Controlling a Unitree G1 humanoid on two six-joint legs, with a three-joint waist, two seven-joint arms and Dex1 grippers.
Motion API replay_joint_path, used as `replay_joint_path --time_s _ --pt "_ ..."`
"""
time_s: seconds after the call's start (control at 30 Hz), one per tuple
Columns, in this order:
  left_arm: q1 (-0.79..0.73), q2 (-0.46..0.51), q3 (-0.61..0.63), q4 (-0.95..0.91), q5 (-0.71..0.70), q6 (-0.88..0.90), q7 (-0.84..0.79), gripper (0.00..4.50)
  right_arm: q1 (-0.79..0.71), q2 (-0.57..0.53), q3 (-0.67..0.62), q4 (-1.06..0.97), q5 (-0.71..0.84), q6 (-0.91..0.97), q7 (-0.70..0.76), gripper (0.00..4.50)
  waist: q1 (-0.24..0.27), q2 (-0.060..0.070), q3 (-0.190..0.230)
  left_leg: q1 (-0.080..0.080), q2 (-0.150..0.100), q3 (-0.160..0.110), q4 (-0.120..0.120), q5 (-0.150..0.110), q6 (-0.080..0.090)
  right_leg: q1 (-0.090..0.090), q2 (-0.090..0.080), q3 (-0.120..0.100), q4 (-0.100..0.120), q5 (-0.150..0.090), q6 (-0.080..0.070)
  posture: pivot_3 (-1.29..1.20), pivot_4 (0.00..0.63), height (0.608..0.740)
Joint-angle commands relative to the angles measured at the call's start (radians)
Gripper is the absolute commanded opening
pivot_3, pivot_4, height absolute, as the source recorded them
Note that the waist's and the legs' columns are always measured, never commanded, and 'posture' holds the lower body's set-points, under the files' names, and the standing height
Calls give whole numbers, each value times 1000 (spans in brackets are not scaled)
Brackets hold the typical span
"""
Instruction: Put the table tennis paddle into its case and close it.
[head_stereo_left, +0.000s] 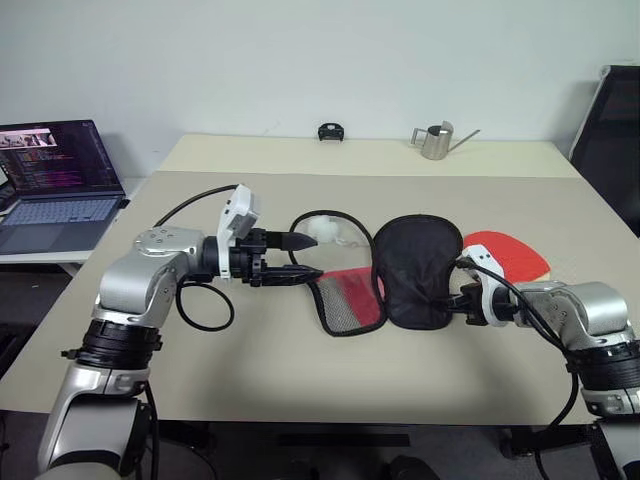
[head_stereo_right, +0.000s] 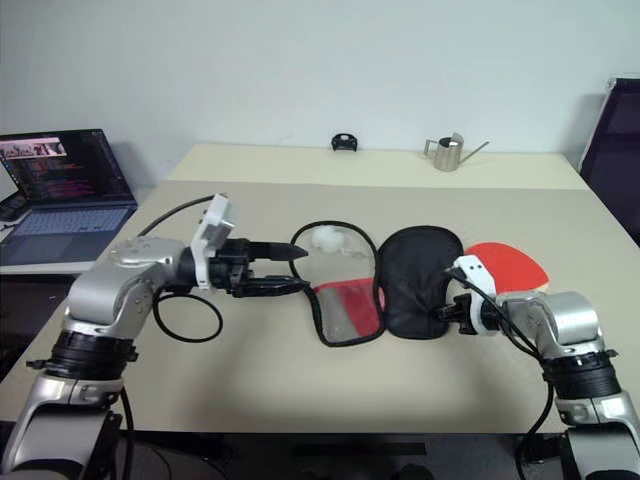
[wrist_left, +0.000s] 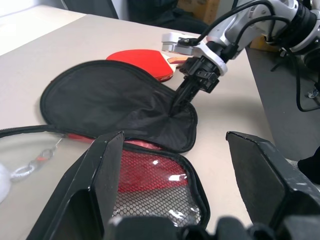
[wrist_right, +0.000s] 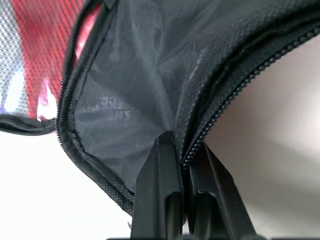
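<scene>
Currently the case lies unzipped and spread open on the beige table, black half toward my right, red mesh half toward my left. My right gripper is pinched tight on the black half's zippered edge; the right wrist view shows both fingers clamped together with the fabric and zip teeth caught between them. The table tennis paddle rests flat on the table just beyond my right gripper, red face up, partly tucked behind the black half, outside the case. My left gripper hovers near the red mesh half, pointing across toward my right, fingers spread wide and holding nothing. The white pull charm sits on the table at the zip's far loop, just past my left fingertips. Behind: a small metal watering can, a black clip-like item, an open laptop on a side surface.
</scene>
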Motion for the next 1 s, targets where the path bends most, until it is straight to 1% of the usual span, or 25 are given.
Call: replay_joint_path --time_s 0.03,0.3,0.47,0.57,0.83,0.87,1.0 --pt "-26 1 5 -20 0 -15 -11 3566 -43 -35 17 52 -42 -60 50 40 0 0 0 0 0 0 0 0 0 0 0 0 0 0 0 0 150 740" --pt "-28 -1 5 -32 -3 -2 -5 3566 -103 -53 55 155 -116 -134 119 40 0 0 0 0 0 0 0 2 -3 0 0 0 0 0 0 0 150 740" --pt "-32 -4 3 -34 -2 0 -2 3566 -122 -55 56 185 -145 -152 142 40 1 0 0 0 0 0 0 2 -3 0 0 0 0 0 0 0 150 740" --pt "-32 -5 3 -36 -3 2 -1 3566 -127 -57 55 194 -158 -160 150 711 1 0 0 0 0 0 0 2 -3 0 0 0 0 0 0 0 150 740" --pt "-28 -6 6 -43 -5 4 2 3566 -113 -43 12 169 -161 -129 121 3535 1 0 0 0 0 0 0 2 -3 0 0 0 0 0 0 0 150 740" --pt "-27 -6 7 -46 -6 5 3 3566 -106 -41 0 159 -156 -120 113 3821 1 0 0 0 0 0 0 2 -3 0 0 0 0 0 0 0 150 740" --pt "-18 -9 10 -54 -9 8 9 3566 -47 -72 -100 144 -156 -134 63 3821 2 0 0 -1 0 0 0 2 -3 0 0 0 0 0 0 0 150 740"
